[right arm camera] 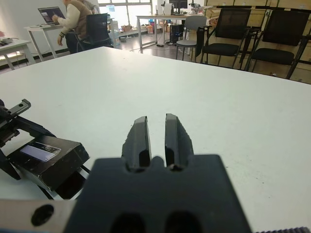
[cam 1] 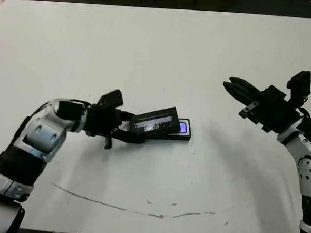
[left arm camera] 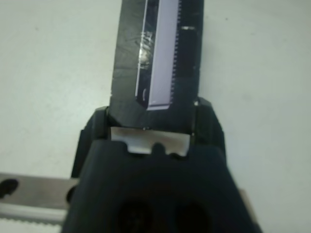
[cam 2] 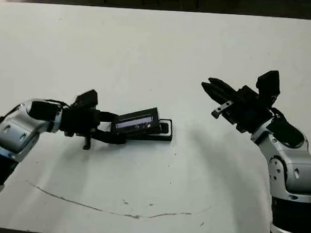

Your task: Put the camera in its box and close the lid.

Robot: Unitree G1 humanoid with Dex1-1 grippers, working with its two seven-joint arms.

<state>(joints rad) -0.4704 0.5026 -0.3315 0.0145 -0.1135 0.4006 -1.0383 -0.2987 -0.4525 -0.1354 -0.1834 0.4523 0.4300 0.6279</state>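
Left fingers (cam 1: 124,126) grip lid (cam 1: 155,121) tilted over box (cam 1: 183,134), camera (cam 1: 183,127) inside.

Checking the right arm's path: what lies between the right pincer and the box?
Only bare white table, per the left eye view, between the right pincer and the box.

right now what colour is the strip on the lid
Pale lavender-grey, on the black lid; clearest in the left wrist view.

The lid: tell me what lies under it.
The lid, held tilted by the left gripper, partly covers the box. A blue-purple glint shows inside; the rest of the interior is hidden.
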